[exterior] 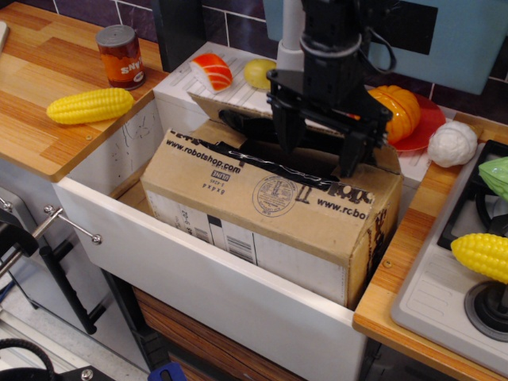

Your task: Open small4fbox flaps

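The small4fbox is a brown cardboard box printed "www.robotshop.com", standing in a white sink basin. Its near flap lies flat on top, with torn black tape along its far edge. The far flap is tilted up at the back, and a dark gap shows under it. My black gripper hangs over the seam between the flaps. Its fingers are spread wide, with the tips at the raised far flap. I cannot tell whether a finger touches the flap.
A yellow toy corn and a can lie on the left counter. Sushi and a lemon sit behind the basin. A pumpkin, a white garlic, another corn and a stove are on the right.
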You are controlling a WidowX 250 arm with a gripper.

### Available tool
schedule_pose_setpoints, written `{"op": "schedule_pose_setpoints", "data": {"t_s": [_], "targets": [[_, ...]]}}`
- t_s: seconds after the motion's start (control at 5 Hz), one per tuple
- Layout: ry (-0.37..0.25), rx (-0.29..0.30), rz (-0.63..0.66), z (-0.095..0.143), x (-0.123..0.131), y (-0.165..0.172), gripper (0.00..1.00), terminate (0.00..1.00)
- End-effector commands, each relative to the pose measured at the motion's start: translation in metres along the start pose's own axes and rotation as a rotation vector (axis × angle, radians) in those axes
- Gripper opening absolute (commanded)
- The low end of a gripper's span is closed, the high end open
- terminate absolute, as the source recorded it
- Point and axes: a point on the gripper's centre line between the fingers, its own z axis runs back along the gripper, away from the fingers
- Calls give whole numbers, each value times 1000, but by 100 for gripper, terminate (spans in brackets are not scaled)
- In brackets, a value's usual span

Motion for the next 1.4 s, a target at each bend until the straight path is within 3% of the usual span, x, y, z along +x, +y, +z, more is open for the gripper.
{"op": "schedule_pose_setpoints", "data": {"t_s": [0.0, 0.8, 1.2], "targets": [[-66, 21, -40, 15, 28, 13, 100, 0], [-112, -19, -68, 1, 60, 35, 100, 0], [-125, -26, -79, -18, 77, 48, 100, 0]]}}
